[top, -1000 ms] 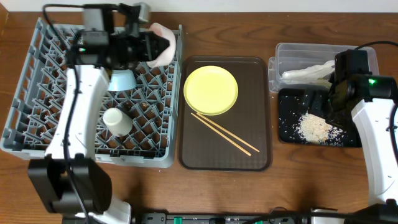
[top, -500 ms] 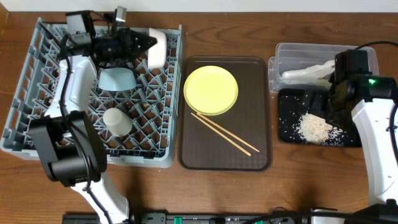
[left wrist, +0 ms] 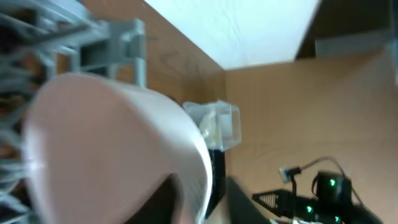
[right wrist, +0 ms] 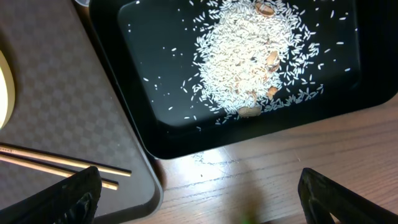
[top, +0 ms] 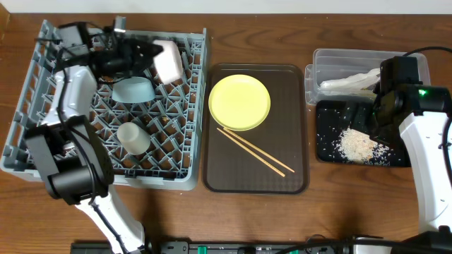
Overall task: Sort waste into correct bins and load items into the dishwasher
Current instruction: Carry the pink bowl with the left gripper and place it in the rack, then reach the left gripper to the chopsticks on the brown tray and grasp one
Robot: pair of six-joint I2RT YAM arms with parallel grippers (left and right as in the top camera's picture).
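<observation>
My left gripper [top: 157, 56] is opening on the white bowl [top: 169, 61], which is tilted over the back right part of the grey dish rack [top: 28, 134]. The bowl fills the lower left of the left wrist view [left wrist: 112, 143]. A light-blue bowl [top: 134, 89] and a cream cup [top: 132, 137] sit in the rack. The yellow plate [top: 240, 101] and chopsticks [top: 256, 152] lie on the brown tray [top: 296, 176]. My right gripper [right wrist: 199, 199] is wide open and empty, just above the near edge of the black tray [top: 325, 152], which holds rice scraps [top: 357, 144]. Crumpled white plastic [top: 349, 82] lies in the clear tub [top: 339, 58]. No snack wrapper shows.
The right wrist view shows the rice [right wrist: 249, 56] in the black tray [right wrist: 155, 124], the chopstick tips [right wrist: 56, 163] on the brown tray [right wrist: 62, 81], and bare wooden table [right wrist: 249, 180] below. The rack takes up the table's left side.
My left arm has swung back and to the left, carrying the white bowl leftward and lower over the rack. The right arm has not moved.
</observation>
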